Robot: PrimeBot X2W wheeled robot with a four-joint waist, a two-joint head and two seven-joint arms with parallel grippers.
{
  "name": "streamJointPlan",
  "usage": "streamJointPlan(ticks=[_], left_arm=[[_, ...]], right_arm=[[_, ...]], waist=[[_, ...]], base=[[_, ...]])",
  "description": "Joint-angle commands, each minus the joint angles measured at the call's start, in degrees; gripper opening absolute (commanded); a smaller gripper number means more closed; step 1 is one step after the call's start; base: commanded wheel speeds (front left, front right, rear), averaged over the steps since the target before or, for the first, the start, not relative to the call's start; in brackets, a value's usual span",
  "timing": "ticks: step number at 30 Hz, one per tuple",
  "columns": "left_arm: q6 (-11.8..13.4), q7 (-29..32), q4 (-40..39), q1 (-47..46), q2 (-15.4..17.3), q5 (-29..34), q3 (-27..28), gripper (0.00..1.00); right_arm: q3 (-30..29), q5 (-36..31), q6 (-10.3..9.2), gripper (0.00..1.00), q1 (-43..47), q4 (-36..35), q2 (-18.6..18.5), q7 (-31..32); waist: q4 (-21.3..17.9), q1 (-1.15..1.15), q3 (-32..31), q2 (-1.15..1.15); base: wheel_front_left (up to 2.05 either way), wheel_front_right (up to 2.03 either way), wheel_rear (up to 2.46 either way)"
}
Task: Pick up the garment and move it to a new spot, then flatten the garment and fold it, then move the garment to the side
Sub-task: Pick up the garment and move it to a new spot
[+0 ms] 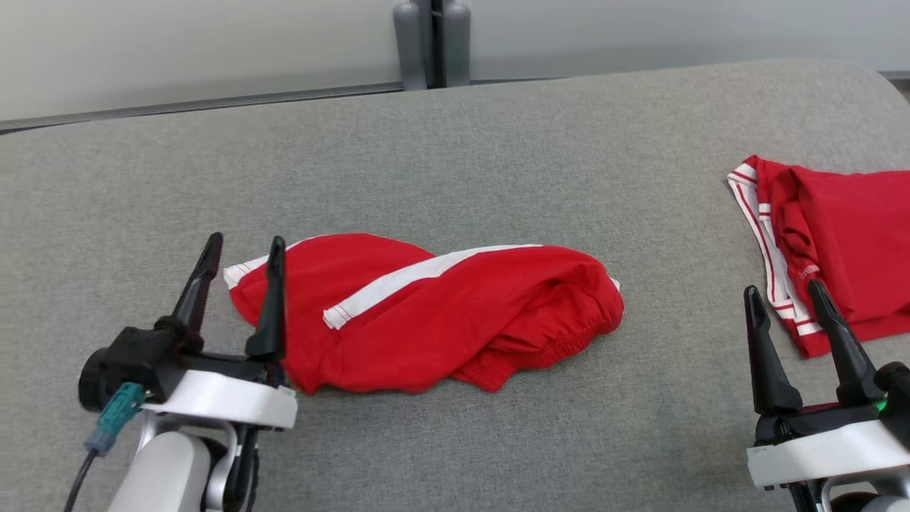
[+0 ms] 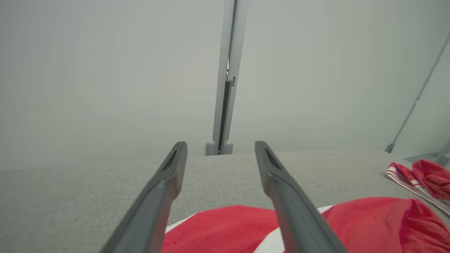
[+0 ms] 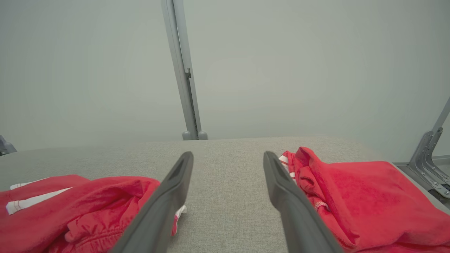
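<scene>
The garment (image 1: pixel 455 320), red with a white side stripe, lies bunched in a long heap across the middle of the grey padded surface (image 1: pixel 498 142). My left gripper (image 1: pixel 245 242) stands open at the garment's left end, its right finger over the red cloth and nothing between its fingers. In the left wrist view the open left gripper (image 2: pixel 220 144) points over the garment (image 2: pixel 225 228) toward the wall. My right gripper (image 1: pixel 783 289) stands open at the lower right, apart from the garment (image 3: pixel 88 200), which shows at that wrist view's lower left beside the right gripper (image 3: pixel 228 154).
A second red piece of clothing with white trim (image 1: pixel 846 242) lies folded at the right edge, just beyond my right gripper's fingers. A grey post (image 1: pixel 431 43) rises behind the surface's far edge. A metal bracket (image 3: pixel 429 161) sits off the right end.
</scene>
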Motion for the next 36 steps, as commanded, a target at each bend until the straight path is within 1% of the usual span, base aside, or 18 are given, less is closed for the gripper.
streamJointPlan(ticks=[1, 4, 5, 10, 14, 20, 26, 29, 36], left_arm=[[0.38, -0.21, -0.34, 1.68, 1.11, -0.32, 1.91, 1.0], [0.29, -0.23, -0.15, 4.53, 2.68, -0.71, 4.47, 1.0], [0.13, -0.22, -0.27, 6.44, 3.81, -0.77, 5.59, 1.0], [0.32, 0.31, -1.71, 11.01, 5.55, -1.44, 6.74, 1.0], [0.81, 1.34, -2.89, 13.32, 5.79, -1.62, 6.47, 1.0], [2.02, 3.32, -5.66, 17.57, 5.28, -1.91, 5.49, 1.0], [2.9, 4.55, -7.49, 19.3, 5.36, -1.78, 4.94, 1.0], [2.42, 4.26, -6.94, 19.27, 5.65, -2.18, 5.06, 1.0], [2.86, 4.43, -6.93, 18.91, 5.57, -2.35, 4.68, 1.0]], right_arm=[[-0.08, 0.54, -0.02, 1.0, 0.88, -0.17, -0.64, 0.55], [0.03, 0.56, -0.02, 1.0, 1.82, 0.09, -1.04, 1.24], [0.12, 0.79, -0.02, 1.0, 2.63, 0.31, -1.29, 1.73], [0.5, 1.17, -0.02, 1.0, 4.64, 0.77, -1.75, 2.69], [0.65, 1.45, -0.02, 1.0, 5.84, 1.0, -2.03, 3.27], [0.49, 1.36, -0.02, 1.0, 8.31, 0.74, -2.33, 4.43], [-0.27, 1.56, -0.02, 1.0, 9.21, -0.21, -2.66, 5.22], [-0.44, 1.57, -0.02, 1.0, 9.14, -0.52, -2.71, 5.52], [-0.55, 1.46, -0.02, 1.0, 9.19, -0.87, -2.27, 5.81]], waist=[[2.45, 0.0, -2.72, 0.0], [3.4, 0.0, -4.6, 0.0], [3.82, 0.0, -5.83, 0.0], [4.51, 0.0, -8.61, 0.0], [4.54, 0.0, -10.2, 0.0], [4.35, 0.0, -13.01, 0.0], [4.34, 0.0, -13.4, 0.0], [4.38, 0.0, -13.32, 0.0], [4.39, 0.0, -13.14, 0.0]], base=[[0.0, 0.0, 0.0], [0.0, 0.0, 0.0], [0.0, 0.0, 0.0], [0.0, 0.0, 0.0], [0.0, 0.0, 0.0], [0.0, 0.0, 0.0], [0.0, 0.0, 0.0], [0.0, 0.0, 0.0], [0.0, 0.0, 0.0]])
